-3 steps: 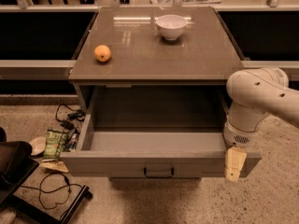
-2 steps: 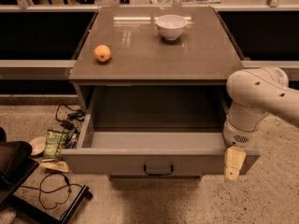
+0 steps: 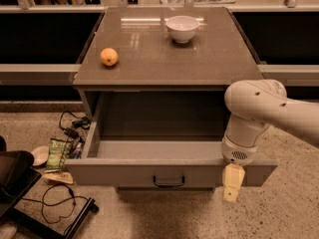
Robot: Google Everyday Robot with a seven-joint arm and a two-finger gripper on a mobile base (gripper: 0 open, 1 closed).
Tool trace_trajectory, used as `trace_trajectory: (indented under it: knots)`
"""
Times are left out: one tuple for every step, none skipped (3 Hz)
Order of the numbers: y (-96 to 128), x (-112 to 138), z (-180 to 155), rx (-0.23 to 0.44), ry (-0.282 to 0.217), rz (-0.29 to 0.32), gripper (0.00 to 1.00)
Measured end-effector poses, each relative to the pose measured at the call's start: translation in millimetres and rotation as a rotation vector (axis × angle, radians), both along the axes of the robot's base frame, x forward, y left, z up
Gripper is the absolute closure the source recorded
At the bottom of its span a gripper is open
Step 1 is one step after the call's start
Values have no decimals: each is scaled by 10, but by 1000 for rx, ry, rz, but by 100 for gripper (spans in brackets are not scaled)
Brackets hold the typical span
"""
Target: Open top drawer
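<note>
Top drawer [image 3: 124,174] sits pulled way out from under the surface [image 3: 214,59], so it's basically done. Gripper [image 3: 233,183] hangs by its front right corner, off the handle [image 3: 168,182]. Can't tell if the jaws are spread or together.

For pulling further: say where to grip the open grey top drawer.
Grip the small black bar handle centred on the flat front of the grey top drawer, coming from the front: the bar lies level. The claw hangs by that front's right end.
</note>
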State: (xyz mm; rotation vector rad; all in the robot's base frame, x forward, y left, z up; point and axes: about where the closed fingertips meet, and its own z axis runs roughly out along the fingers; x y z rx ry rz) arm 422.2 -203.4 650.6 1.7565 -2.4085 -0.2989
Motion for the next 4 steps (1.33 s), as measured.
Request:
trace_trajectory:
  knots:
    - [-5, -35, -12, 3, 8, -3, 0]
    - [-17, -120, -39, 10, 28, -9, 0]
    - [76, -483, 80, 37, 41, -88, 19]
    - [93, -501, 96, 34, 45, -95, 50]
